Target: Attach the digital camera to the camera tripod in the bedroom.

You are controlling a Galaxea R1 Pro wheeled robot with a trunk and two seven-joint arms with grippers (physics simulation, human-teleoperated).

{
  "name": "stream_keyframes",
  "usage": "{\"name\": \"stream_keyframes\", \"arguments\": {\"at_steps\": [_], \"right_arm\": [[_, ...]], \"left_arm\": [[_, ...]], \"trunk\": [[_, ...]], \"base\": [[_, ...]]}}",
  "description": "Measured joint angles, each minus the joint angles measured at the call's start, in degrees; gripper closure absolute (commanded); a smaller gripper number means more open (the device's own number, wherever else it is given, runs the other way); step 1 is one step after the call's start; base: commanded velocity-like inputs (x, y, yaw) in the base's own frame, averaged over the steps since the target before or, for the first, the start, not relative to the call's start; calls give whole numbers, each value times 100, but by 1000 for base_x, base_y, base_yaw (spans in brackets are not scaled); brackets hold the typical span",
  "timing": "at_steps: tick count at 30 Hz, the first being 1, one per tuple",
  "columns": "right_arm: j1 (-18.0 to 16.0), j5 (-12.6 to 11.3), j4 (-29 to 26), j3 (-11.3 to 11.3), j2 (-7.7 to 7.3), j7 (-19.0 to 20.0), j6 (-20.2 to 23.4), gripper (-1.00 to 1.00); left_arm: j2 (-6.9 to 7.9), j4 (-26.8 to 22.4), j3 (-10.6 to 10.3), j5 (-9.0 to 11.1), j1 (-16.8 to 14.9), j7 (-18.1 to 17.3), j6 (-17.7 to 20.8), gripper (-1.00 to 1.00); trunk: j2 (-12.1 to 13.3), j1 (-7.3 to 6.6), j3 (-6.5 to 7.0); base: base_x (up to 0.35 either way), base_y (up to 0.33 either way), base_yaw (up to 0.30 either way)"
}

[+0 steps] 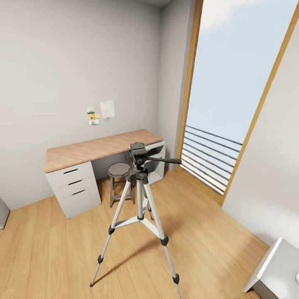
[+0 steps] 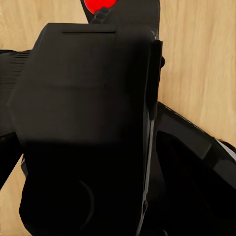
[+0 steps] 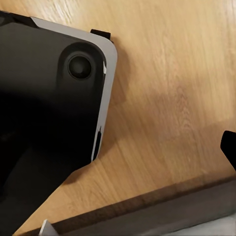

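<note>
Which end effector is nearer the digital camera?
Left. The digital camera looms close up in the left wrist view, apparently held there; the right wrist view faces the wood floor beside the robot's black base.

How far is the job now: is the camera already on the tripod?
Not yet. Done: the robot faces the camera tripod in the bedroom. In hand: the digital camera sits close before the left wrist; its grip is unclear. Left: mounting it on the bare tripod head.
</note>
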Motion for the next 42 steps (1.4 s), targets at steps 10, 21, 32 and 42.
{"name": "stream_keyframes", "arguments": {"at_steps": [10,21,32,42], "right_arm": [[0,7,-2,1,1,-4,-26,-100],[-1,15,-16,-7,20,-3,-34,-100],[-1,16,-24,-16,16,-10,-43,-100],[-1,16,-25,-17,17,-9,-44,-100]], "left_arm": [[16,-43,-34,-49,-1,-13,-11,100],[162,-54,-49,-75,-1,-14,-10,100],[165,-53,-52,-84,-1,-14,-15,100],[165,-53,-53,-93,-1,-14,-12,100]], "trunk": [[0,0,-92],[-1,0,-193],[-1,0,-294],[-1,0,-385]], "base": [[0,0,0],[0,0,0],[0,0,0],[0,0,0]]}}
